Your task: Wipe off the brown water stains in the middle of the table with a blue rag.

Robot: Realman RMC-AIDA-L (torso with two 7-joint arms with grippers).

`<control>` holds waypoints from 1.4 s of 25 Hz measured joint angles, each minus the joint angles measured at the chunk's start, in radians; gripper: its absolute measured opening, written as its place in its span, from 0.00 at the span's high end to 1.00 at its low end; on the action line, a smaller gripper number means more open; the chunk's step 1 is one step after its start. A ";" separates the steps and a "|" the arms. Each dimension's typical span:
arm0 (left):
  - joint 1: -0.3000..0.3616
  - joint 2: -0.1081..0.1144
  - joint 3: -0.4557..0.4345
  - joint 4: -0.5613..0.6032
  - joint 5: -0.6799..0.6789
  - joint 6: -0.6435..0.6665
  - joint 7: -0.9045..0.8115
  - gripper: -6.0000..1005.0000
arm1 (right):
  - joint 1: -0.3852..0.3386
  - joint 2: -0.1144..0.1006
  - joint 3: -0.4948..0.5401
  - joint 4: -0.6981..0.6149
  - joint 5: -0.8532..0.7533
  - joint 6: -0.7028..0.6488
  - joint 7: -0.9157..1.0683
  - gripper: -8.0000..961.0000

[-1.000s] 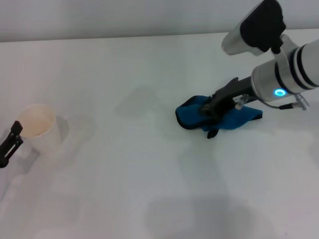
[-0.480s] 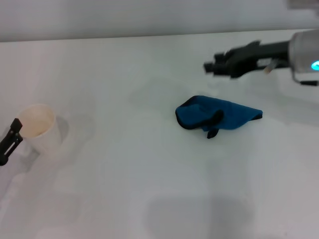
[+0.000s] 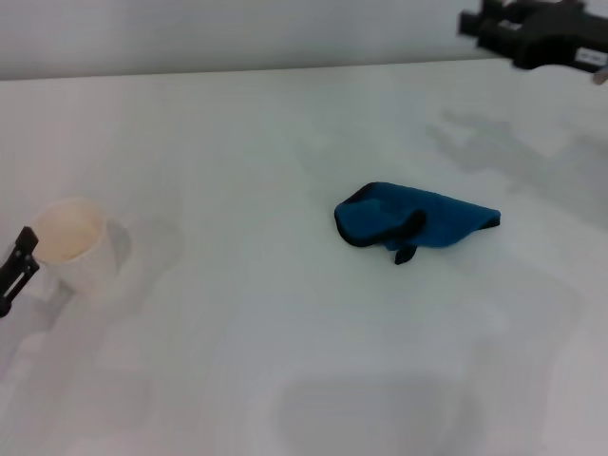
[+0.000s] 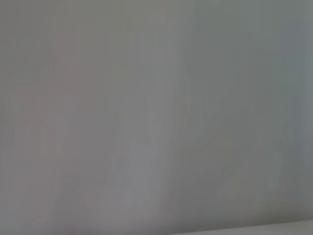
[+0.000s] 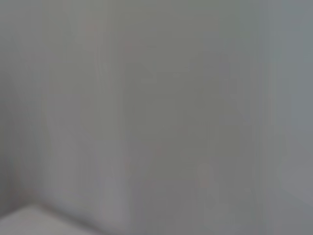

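Observation:
The blue rag [image 3: 410, 220] lies crumpled and free on the white table [image 3: 237, 133], right of the middle, with its black loop tag toward the front. No brown water stains show on the table. My right gripper [image 3: 475, 24] is open and empty, raised high at the far right, well away from the rag. My left gripper [image 3: 27, 245] rests low at the left edge, next to the paper cup. Both wrist views show only a plain grey surface.
A white paper cup [image 3: 78, 247] stands upright at the left, touching or nearly touching the left gripper. The table's far edge [image 3: 285, 69] meets a pale wall.
My right gripper let go of the rag, rose and pulled back to the far right. The rag stayed where it lay. The left arm barely moved.

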 joint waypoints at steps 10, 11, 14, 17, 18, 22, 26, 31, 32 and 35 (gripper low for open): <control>-0.006 0.000 0.000 0.005 -0.001 0.011 0.000 0.13 | 0.004 0.000 0.233 0.343 0.268 0.078 -0.503 0.54; -0.008 0.000 0.000 0.005 -0.001 0.016 0.000 0.13 | 0.004 0.000 0.259 0.390 0.306 0.105 -0.570 0.53; -0.008 0.000 0.000 0.005 -0.008 0.024 0.000 0.13 | 0.005 0.000 0.332 0.520 0.411 0.170 -0.771 0.53; -0.008 0.000 0.000 0.004 -0.020 0.026 0.001 0.13 | 0.006 0.000 0.404 0.611 0.452 0.193 -0.909 0.53; -0.008 -0.001 0.000 0.004 -0.023 0.026 0.001 0.13 | 0.006 0.000 0.420 0.628 0.453 0.194 -0.939 0.53; -0.006 -0.001 0.000 0.005 -0.039 0.035 0.001 0.13 | 0.001 -0.001 0.446 0.695 0.447 0.200 -1.109 0.52; -0.006 -0.002 0.000 -0.001 -0.083 0.052 0.002 0.13 | 0.004 -0.001 0.450 0.779 0.452 0.199 -1.309 0.52; -0.010 -0.004 0.000 0.003 -0.123 0.054 0.007 0.13 | 0.007 -0.001 0.506 0.842 0.454 0.158 -1.342 0.51; -0.011 -0.005 0.000 0.005 -0.134 0.053 0.013 0.13 | 0.007 -0.001 0.516 0.851 0.454 0.154 -1.343 0.47; -0.012 -0.006 0.000 0.006 -0.157 0.053 0.026 0.13 | 0.006 -0.001 0.528 0.866 0.454 0.144 -1.345 0.35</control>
